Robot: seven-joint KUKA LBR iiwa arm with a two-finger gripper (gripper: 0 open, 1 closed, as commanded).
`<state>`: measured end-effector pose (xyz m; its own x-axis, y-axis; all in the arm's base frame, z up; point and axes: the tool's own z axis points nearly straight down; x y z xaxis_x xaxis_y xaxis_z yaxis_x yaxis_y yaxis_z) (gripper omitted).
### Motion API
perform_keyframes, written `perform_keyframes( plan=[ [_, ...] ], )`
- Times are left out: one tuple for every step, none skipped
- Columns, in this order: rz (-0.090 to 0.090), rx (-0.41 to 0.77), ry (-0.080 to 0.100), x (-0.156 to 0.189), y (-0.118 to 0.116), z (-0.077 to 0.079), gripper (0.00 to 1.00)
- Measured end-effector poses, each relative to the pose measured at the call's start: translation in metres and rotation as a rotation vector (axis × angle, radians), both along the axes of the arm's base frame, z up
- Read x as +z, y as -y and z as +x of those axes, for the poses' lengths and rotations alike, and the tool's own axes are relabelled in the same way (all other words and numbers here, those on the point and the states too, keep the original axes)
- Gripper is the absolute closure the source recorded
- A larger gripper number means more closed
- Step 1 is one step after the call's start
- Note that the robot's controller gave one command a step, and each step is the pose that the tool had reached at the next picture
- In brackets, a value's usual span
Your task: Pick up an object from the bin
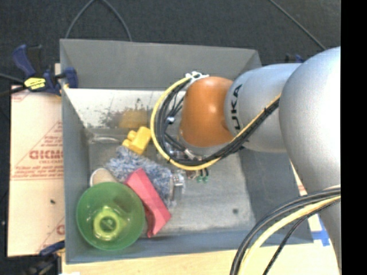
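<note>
Gripper (178, 183) low at mid-bin (223, 202), at the right edge of the blue-grey cloth (136, 165), just beside the pink wedge (150, 199). Wide or narrow: can't tell. Yellow block (138, 140) behind cloth. Green bowl (109, 215) front-left, touching wedge.

A bowl (109, 217) sits in the bin's (155, 67) near-left corner, a wedge (150, 202) touching its right, rag (137, 166) and block (138, 140) behind.
</note>
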<state>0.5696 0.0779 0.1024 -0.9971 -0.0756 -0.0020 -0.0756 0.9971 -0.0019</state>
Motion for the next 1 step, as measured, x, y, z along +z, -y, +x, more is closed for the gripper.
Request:
perform_keyframes(
  plan=[
    [0.0, -0.2, 0.014, -0.0318, 0.0064, -0.002, 0.0]
  ],
)
